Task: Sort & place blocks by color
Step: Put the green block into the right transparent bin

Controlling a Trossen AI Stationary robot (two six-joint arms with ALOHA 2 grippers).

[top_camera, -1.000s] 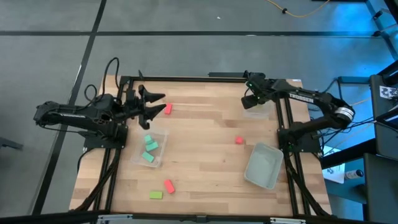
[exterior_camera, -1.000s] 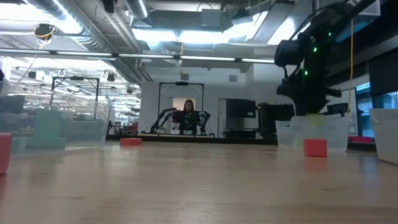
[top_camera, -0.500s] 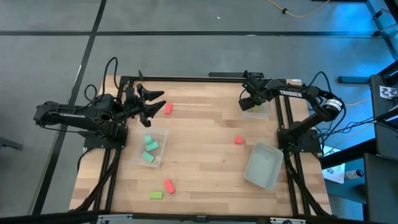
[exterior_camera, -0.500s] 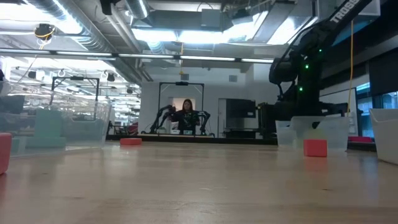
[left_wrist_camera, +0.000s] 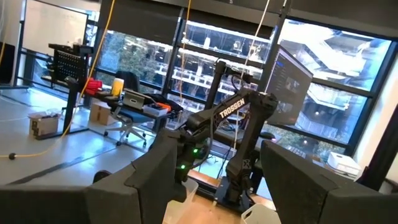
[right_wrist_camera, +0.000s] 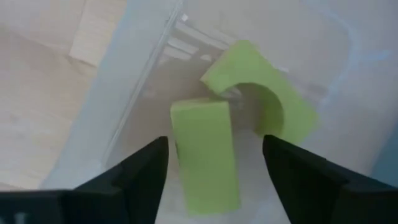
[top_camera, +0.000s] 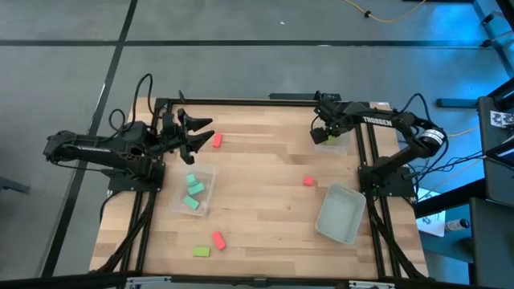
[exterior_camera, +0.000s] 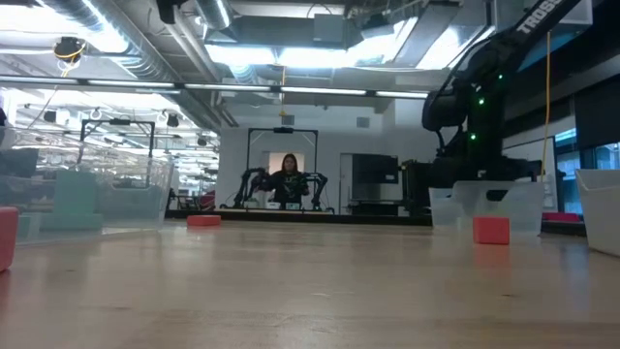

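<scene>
Blocks are partly sorted. At the left, the left gripper (top_camera: 197, 134) hangs over the table's far left part with its jaws spread wide and nothing between them, a red block (top_camera: 217, 140) just beside its tips. Nearer the front sits a clear tub (top_camera: 207, 193) with the teal blocks (top_camera: 193, 193) in it, and a second red block (top_camera: 218, 239) and a lime block (top_camera: 201, 251) lie loose near the front edge. Mid-table there is a third red block (top_camera: 308, 181), with an empty tub (top_camera: 340, 213) to its right. At the far right corner the right gripper (right_wrist_camera: 214, 163) reaches down into the corner tub (right_wrist_camera: 118, 118), jaws parted, with a lime block (right_wrist_camera: 205, 158) lying free between them beside another lime piece (right_wrist_camera: 264, 93); it looks let go, not held. Risk: a lifting finger could snag the tub wall and drag or tip it, or nudge the loose block out
</scene>
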